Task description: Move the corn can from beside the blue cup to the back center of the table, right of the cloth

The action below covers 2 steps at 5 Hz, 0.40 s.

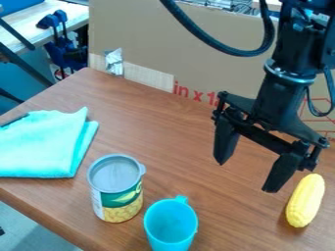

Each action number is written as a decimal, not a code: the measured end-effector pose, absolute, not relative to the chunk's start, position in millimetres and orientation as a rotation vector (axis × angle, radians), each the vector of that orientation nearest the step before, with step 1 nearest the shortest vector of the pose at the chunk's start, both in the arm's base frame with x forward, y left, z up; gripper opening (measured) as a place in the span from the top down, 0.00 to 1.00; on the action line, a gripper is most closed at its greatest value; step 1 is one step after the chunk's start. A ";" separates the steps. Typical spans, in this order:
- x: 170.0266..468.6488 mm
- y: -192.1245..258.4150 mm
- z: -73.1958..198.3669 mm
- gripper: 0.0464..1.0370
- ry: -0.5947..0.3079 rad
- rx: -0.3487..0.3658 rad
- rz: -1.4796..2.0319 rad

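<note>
Gripper (246, 176): in camera view, above the table (167, 130), 2 fingers wide apart, nothing between.
Yellow corn (305, 200): on the table, just beyond the view's right-hand fingertip, outside the gap.
Long axis: upper right to lower left.

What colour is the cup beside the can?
The cup is bright turquoise, clearest in the camera view.

Workshop or lab (seemingly), blue clamps (62, 53), cardboard screen (157, 44), brown tabletop (154, 127)
</note>
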State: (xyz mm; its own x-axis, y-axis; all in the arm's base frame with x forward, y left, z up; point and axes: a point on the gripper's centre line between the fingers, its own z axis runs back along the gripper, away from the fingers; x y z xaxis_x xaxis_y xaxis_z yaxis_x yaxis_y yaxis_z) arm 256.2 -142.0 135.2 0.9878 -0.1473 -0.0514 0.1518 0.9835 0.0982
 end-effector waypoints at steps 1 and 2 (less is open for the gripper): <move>254.6 -141.1 128.3 0.04 0.065 0.109 -0.152; 249.2 -110.6 130.4 0.04 0.012 0.012 -0.163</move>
State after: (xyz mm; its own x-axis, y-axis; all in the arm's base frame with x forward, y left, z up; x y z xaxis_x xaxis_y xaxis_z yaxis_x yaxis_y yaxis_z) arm 249.2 -110.6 130.4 0.9866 -0.1625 -0.0129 0.1626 0.9866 0.0110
